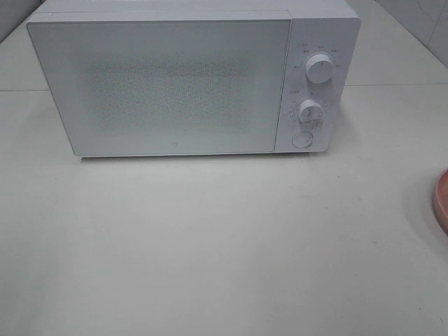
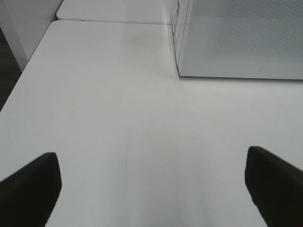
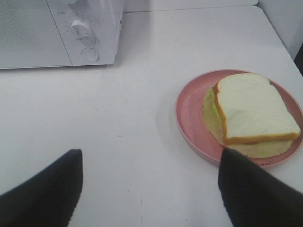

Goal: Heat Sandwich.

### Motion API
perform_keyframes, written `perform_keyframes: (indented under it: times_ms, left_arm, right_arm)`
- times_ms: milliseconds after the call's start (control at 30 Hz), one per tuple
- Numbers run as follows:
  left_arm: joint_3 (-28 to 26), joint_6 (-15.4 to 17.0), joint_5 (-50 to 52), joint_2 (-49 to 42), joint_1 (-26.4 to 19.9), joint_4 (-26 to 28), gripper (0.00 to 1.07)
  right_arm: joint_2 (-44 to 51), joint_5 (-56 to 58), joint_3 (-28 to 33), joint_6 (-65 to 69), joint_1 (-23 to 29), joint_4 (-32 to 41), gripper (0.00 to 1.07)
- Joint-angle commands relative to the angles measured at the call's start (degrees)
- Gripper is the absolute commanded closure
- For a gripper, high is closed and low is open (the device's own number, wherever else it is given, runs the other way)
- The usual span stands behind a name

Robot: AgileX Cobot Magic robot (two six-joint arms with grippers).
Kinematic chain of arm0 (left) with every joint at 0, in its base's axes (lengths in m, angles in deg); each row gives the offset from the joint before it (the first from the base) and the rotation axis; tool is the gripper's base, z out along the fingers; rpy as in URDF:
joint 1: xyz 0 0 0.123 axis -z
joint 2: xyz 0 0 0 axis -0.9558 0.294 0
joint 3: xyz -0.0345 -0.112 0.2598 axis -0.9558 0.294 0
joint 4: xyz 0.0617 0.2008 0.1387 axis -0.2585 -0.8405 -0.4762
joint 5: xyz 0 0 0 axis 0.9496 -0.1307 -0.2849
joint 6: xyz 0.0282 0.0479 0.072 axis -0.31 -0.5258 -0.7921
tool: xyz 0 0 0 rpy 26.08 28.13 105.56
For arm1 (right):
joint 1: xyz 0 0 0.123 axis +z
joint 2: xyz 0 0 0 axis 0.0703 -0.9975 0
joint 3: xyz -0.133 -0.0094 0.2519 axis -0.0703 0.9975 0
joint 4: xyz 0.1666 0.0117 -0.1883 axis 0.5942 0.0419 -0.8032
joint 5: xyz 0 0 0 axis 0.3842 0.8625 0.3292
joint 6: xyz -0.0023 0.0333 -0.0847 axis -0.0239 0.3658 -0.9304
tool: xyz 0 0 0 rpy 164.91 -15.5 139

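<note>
The sandwich (image 3: 254,109) lies on the pink plate (image 3: 189,111) just beyond the right hand (image 3: 149,189), whose fingers stand wide and empty.

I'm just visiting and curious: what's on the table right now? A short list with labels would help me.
appliance: white microwave, door shut, two dials and a round button on its right side
food: sandwich lying on a pink plate, out on the table
plate position: right of the microwave, apart from it
left gripper: open, empty, over bare table
right gripper: open, empty, near the plate
</note>
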Motion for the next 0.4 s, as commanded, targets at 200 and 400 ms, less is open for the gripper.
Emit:
perform_keyframes:
  times_ms: [200,400]
  left_arm:
    - [0.11,0.0,0.52,-1.6,-0.11,0.29,0.03]
    - [0.11,0.0,0.52,-1.6,-0.11,0.29,0.03]
  right_arm:
    - [1.55,0.06,0.06,-0.17,-0.4,-0.4,0.31]
    - [1.55,0.06,0.06,-0.17,-0.4,-0.4,0.31]
